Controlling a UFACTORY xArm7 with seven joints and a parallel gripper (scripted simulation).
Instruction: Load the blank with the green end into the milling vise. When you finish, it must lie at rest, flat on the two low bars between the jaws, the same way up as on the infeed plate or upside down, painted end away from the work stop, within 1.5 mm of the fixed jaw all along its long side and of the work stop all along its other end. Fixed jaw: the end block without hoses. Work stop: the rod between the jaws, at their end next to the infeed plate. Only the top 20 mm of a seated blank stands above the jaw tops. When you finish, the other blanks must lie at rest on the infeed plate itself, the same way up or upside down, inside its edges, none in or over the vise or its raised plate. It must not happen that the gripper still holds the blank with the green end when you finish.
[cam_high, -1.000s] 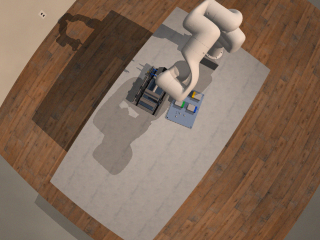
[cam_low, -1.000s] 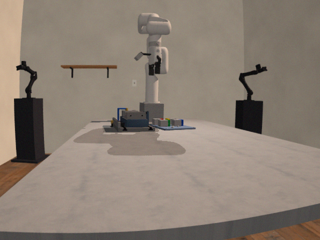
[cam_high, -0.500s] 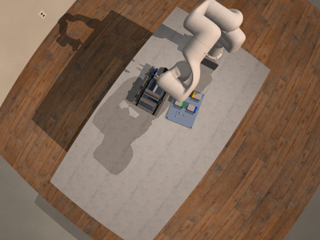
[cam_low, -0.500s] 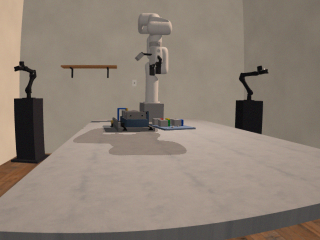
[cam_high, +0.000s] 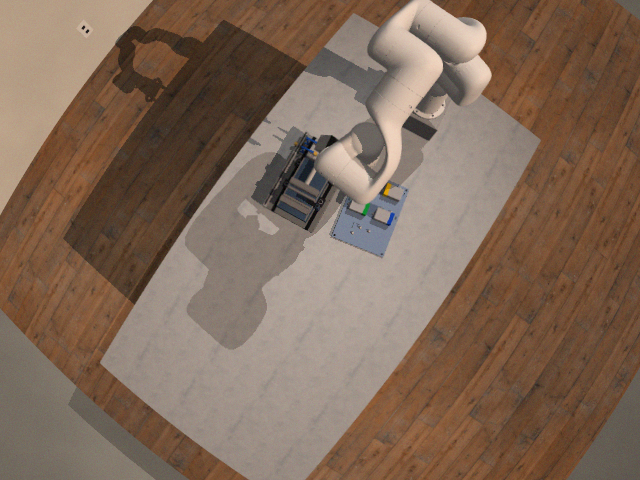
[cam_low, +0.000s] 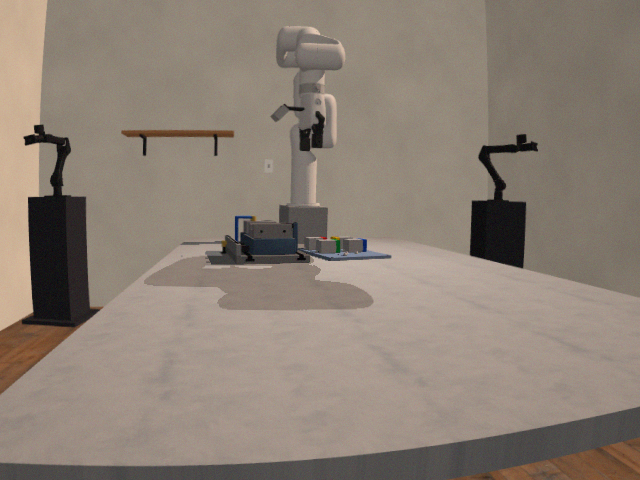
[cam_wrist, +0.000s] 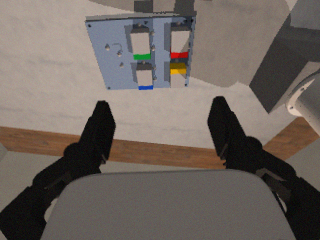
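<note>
The gripper (cam_low: 311, 148) (cam_wrist: 160, 111) stands fully open with nothing between its fingers, pointing down high above the worktop (cam_high: 289, 335) (cam_low: 336, 361) (cam_wrist: 55, 75); the top view hides it beneath the white arm (cam_high: 398, 98) (cam_low: 320, 54). The blank with the green end (cam_high: 357, 206) (cam_low: 326, 245) (cam_wrist: 140, 42) lies on the blue infeed plate (cam_high: 361, 243) (cam_low: 374, 255) (cam_wrist: 97, 75), outside the milling vise (cam_high: 323, 209) (cam_low: 268, 244). In the wrist view it sits toward 12 o'clock from the plate's middle, its green end facing 6 o'clock. Around it on the plate, the red-ended blank (cam_low: 312, 242) (cam_wrist: 180, 41) is toward 2 o'clock, the yellow-ended blank (cam_high: 395, 193) (cam_wrist: 178, 76) toward 4 o'clock, and the blue-ended blank (cam_high: 382, 214) (cam_low: 352, 244) (cam_wrist: 144, 77) toward 6 o'clock. The red and blue ends face 6 o'clock there, the yellow end 12. Small pale pins (cam_wrist: 119, 53) stand toward 9 o'clock on the same plate. In the top view the plate lies near the vise at its 4 o'clock, and the green end points toward 4 o'clock as well. Blue fittings (cam_high: 308, 143) show at the vise's 12 o'clock end. The arm covers part of the vise in that view, along with the red-ended blank. The fingertips are well above every blank, touching none.
</note>
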